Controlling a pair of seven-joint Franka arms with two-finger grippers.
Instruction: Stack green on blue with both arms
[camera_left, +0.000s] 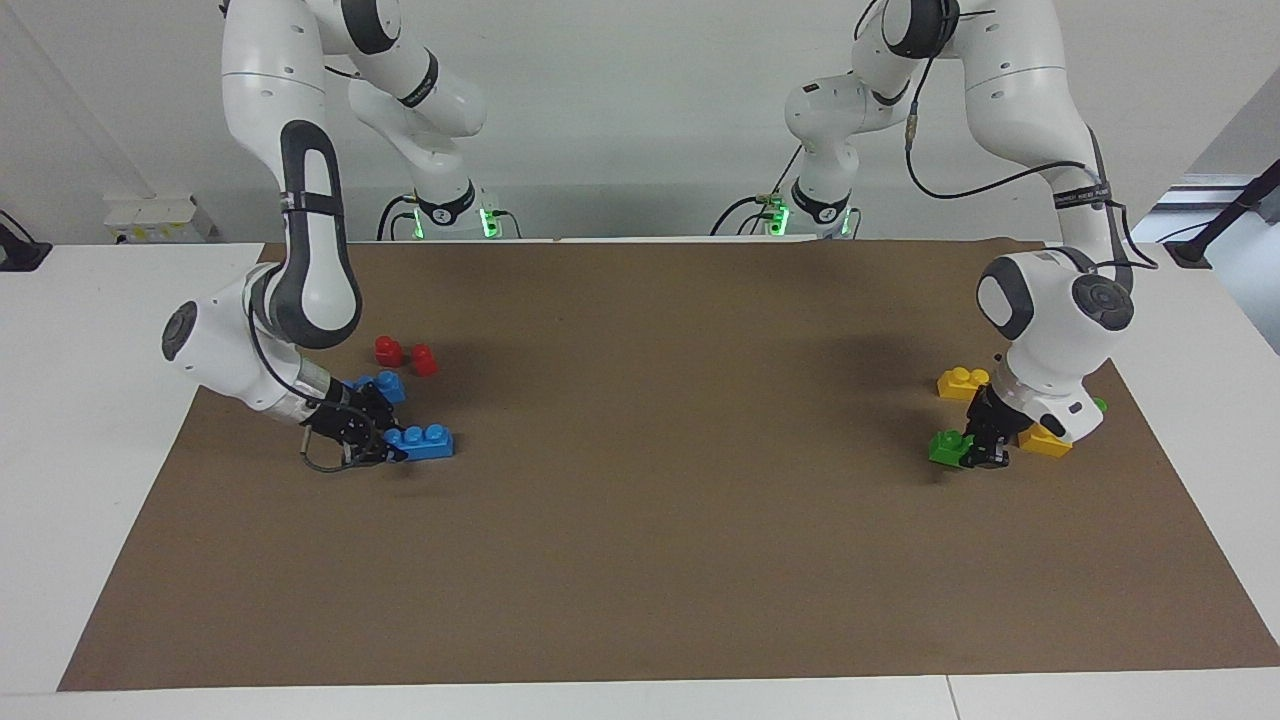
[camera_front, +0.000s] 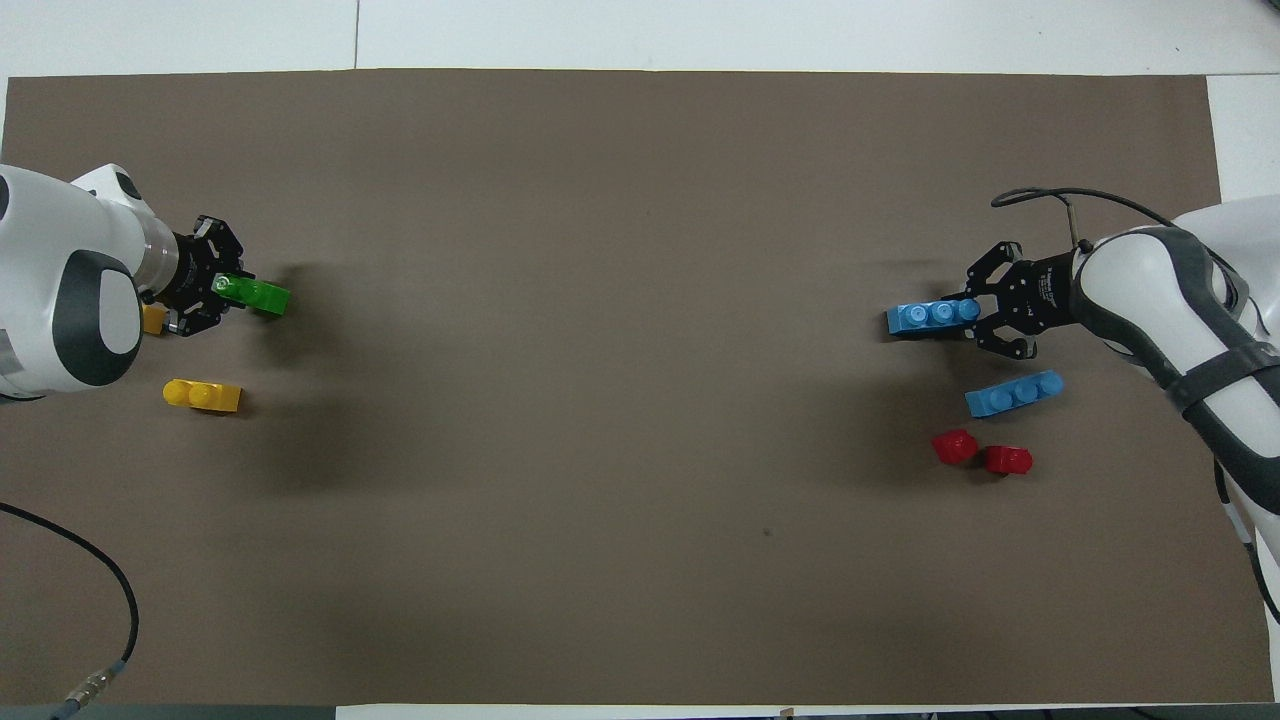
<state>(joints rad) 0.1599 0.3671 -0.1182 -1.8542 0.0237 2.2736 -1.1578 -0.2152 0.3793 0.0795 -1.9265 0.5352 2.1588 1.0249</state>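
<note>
My left gripper (camera_left: 978, 450) is down at the brown mat at the left arm's end, shut on one end of a green brick (camera_left: 948, 446). The overhead view shows the left gripper (camera_front: 215, 292) with the green brick (camera_front: 262, 295) sticking out toward the table's middle. A second green brick (camera_left: 1099, 405) peeks out from under the left arm. My right gripper (camera_left: 372, 445) is low at the right arm's end, shut on one end of a blue brick (camera_left: 428, 440). The overhead view shows the right gripper (camera_front: 978, 312) and the blue brick (camera_front: 928, 317). A second blue brick (camera_left: 385, 385) (camera_front: 1013, 394) lies nearer to the robots.
Two red blocks (camera_left: 405, 355) (camera_front: 980, 452) lie nearer to the robots than the blue bricks. One yellow brick (camera_left: 962, 381) (camera_front: 202, 395) lies nearer to the robots than the green brick. Another yellow brick (camera_left: 1045, 441) sits beside the left gripper. The brown mat (camera_left: 660, 480) covers the table.
</note>
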